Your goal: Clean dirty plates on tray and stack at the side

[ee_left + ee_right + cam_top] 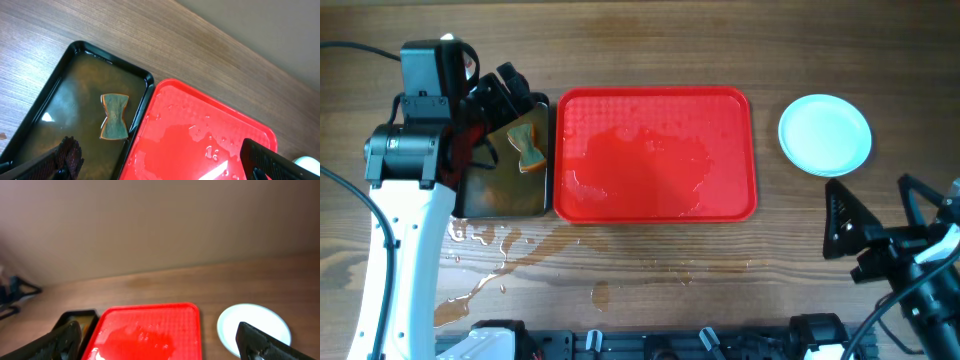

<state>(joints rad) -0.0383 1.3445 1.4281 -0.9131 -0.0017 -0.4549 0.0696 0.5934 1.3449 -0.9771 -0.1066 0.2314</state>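
Note:
The red tray [655, 155] lies mid-table, wet and with no plates on it; it also shows in the left wrist view [200, 135] and the right wrist view [145, 332]. A pale blue-white plate stack [825, 134] sits on the table right of the tray, also in the right wrist view [250, 327]; how many plates it holds I cannot tell. My left gripper [505, 95] is open and empty above the black tray. My right gripper [885, 225] is open and empty at the right, nearer the front edge than the plates.
A black tray [505, 160] of brownish water holds a bow-shaped sponge [526, 147], seen too in the left wrist view [115, 116]. Puddles of water [490, 265] lie on the wood in front of the trays.

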